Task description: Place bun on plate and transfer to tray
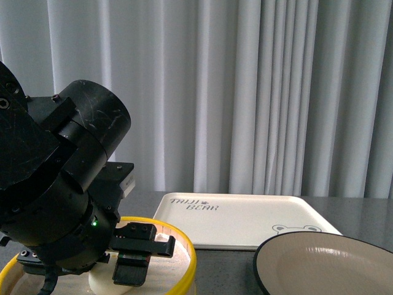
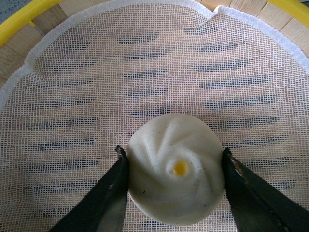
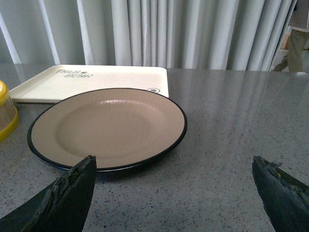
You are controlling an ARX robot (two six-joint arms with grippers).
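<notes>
The creamy-white pleated bun [image 2: 175, 166] lies on the white mesh liner inside the yellow-rimmed steamer basket [image 1: 184, 246]. My left gripper [image 2: 174, 159] is shut on the bun, one finger pressed to each side. In the front view the left arm hangs over the basket and a bit of the bun [image 1: 101, 283] shows under it. The tan plate [image 3: 111, 125] with a black rim rests empty on the grey table, also at the front view's lower right [image 1: 325, 264]. My right gripper [image 3: 174, 169] is open and empty just in front of the plate. The cream tray [image 1: 239, 218] lies behind the plate.
The tray also shows in the right wrist view [image 3: 91, 79], behind the plate. Bare grey tabletop [image 3: 241, 135] stretches beside the plate. White curtains [image 1: 245, 92] hang behind the table. The basket's yellow edge [image 3: 6, 113] shows next to the plate.
</notes>
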